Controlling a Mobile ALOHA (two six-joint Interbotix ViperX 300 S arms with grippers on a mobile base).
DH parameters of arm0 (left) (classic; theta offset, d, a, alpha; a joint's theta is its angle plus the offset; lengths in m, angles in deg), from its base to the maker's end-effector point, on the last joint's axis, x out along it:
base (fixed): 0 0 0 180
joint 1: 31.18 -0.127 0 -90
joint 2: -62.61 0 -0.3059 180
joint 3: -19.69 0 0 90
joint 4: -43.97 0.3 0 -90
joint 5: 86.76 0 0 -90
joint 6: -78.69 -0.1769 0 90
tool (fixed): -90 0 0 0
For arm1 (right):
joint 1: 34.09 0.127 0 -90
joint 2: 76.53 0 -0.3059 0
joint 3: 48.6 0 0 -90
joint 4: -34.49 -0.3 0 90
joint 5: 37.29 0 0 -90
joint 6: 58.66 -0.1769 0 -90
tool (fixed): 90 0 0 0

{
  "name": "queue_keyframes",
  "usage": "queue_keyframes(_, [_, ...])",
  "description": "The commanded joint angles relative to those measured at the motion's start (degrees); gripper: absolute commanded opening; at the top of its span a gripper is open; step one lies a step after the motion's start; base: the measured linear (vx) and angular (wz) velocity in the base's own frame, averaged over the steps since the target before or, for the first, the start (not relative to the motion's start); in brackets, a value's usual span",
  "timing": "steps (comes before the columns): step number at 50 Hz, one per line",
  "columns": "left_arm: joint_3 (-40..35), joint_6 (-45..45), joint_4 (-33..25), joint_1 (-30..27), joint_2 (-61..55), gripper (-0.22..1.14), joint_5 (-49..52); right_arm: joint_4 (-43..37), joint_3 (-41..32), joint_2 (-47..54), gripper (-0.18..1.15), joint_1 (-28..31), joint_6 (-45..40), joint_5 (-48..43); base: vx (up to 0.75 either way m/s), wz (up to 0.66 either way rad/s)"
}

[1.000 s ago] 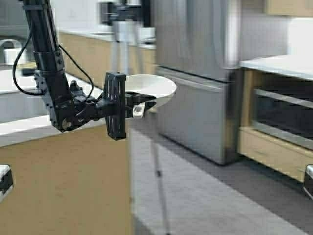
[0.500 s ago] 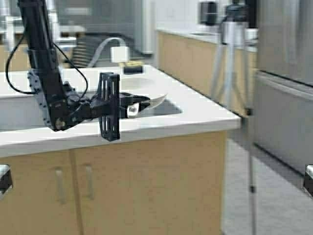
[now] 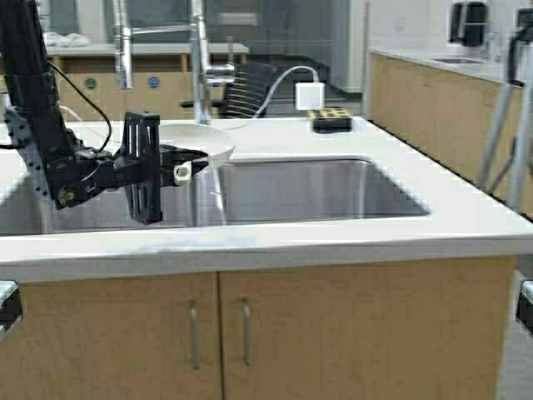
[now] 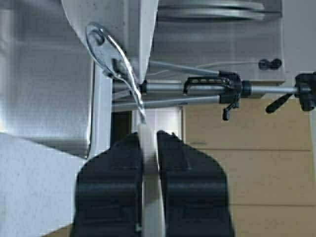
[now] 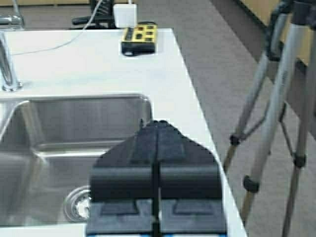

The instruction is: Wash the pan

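The pan [image 3: 196,139] handle is hidden between the left gripper [image 3: 178,163] fingers; the faucet [image 3: 200,58] top is cropped.

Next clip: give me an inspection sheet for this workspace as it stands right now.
Surface: white countertop with a steel sink.
Job's things: pan held by its handle above the sink divider.
Clutter: yellow power strip, white adapter.
Grippers: left gripper shut on the pan handle; right gripper shut, empty, outside the high view.
Cables: white cord to the adapter.
Surroundings: faucet, tripod.
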Motion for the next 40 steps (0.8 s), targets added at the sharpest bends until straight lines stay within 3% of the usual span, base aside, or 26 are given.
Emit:
queue_keyframes(1, [-3.25,0.26,1.32,0.09,2.29,0.02,2.02,0.18,-0.70,-0.09,0.07,0.00,0.09,-0.18,0.20,0.25])
queue_keyframes(23, [-8.88,5.62,1.23,-0.70,1.05,0.02,6.59,0.26,-0.35,-0.09,0.07,0.00,0.00,-0.26,0.20,0.17])
queue_keyframes(40, [1.49,5.45,2.29,4.04,4.13,0.02,3.25,0.00,-0.62,-0.18,0.07,0.00,-0.26,-0.09,0.20,0.17])
